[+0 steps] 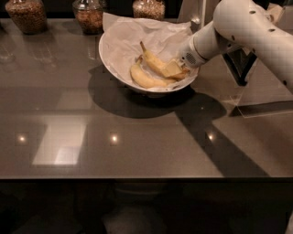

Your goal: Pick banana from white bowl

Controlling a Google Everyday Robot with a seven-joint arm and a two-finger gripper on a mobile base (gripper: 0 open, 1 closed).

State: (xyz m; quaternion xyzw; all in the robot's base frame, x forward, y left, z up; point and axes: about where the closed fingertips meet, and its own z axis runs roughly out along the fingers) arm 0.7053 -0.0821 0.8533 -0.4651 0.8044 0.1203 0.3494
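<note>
The white bowl [107,55] stands on the far half of the table [137,151], lined with crumpled paper [132,29]. The banana [153,59] lies inside it, its thin stem pointing to the far left and its body running to the right rim. A shorter curved banana [143,78] lies against its near side, touching it.

The gripper [176,71] is inside the bowl at the banana's right end. The jaws hold it. The white arm [242,27] enters from the upper right, over the bowl's right rim.

Along the table's far edge stand a left jar [26,14], a middle jar, and a right jar just behind the bowl. A dark stand [238,66] sits right of the bowl, under the arm. The table's near half and left side are open.
</note>
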